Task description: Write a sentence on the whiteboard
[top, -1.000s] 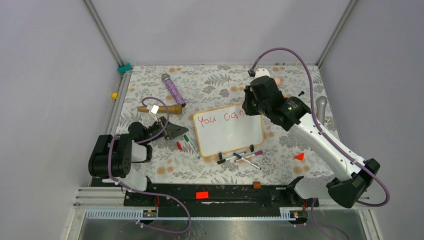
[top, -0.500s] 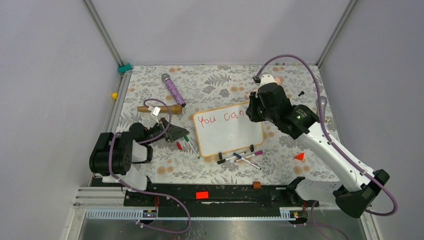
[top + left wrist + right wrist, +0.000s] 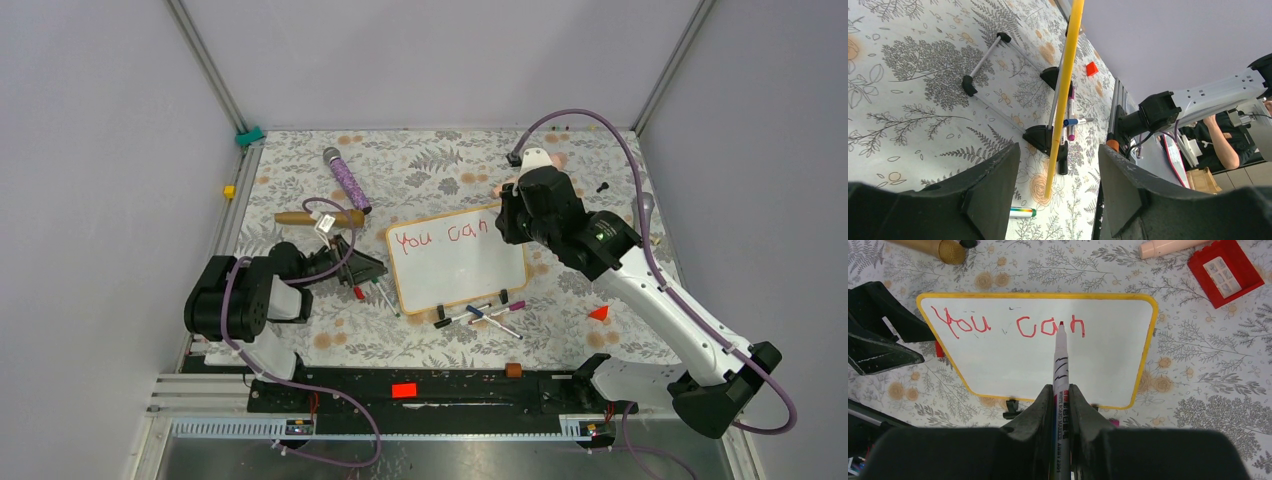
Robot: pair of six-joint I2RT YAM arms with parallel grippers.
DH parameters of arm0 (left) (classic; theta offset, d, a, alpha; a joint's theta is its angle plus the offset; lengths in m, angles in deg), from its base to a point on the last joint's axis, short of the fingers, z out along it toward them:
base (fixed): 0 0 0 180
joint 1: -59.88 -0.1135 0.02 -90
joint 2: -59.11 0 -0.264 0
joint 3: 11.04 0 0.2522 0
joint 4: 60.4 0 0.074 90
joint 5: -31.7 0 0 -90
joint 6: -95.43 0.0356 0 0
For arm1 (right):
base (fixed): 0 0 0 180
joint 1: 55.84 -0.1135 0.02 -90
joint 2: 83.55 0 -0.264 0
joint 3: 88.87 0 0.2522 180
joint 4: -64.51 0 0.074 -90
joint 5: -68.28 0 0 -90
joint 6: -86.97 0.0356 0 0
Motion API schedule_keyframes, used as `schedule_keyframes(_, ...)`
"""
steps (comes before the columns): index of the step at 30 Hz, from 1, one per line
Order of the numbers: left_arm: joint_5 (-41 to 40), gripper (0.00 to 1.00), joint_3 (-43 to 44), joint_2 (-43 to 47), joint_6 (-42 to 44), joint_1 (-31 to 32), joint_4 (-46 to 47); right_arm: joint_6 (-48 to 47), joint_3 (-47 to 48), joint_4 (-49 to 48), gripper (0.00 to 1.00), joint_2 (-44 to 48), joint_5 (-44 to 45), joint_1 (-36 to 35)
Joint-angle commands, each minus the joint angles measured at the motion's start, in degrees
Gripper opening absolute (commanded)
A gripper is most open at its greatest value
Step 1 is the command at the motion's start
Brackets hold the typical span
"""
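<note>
As the right hand (image 3: 1060, 396) grips a marker (image 3: 1060, 356), the sentence (image 3: 1020, 327) lies ahead.

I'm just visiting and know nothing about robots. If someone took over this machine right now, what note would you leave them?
Right end effector: shut on a red marker, tip at the "n" of "can".
Left end effector: open, empty, facing the whiteboard at its left edge.
The whiteboard stands propped at a slant on the floral tablecloth.
Done: the sentence so far reads "You can", top line.
Left: the remaining words; the board below is blank.
</note>
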Motion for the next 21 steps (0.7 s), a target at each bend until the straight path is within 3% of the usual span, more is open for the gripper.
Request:
schedule_keyframes(1,2.7,0.59,1.3,-0.6,3.1,0.5,4.1,-4.0,1.1,-2.1,0.0,1.5,0.9,0.3)
schedule_keyframes(11,7.0,0.65,7.1,-3.4,3.1,-0.4,4.2,-0.7,-1.0,-4.3,0.0,2.1,0.4,0.3)
schedule_keyframes(21,7.4,0.6,4.4,-5.7,7.3,1.8,4.3,-1.0,-3.3,-5.1,0.0,2.5,-0.4,0.3)
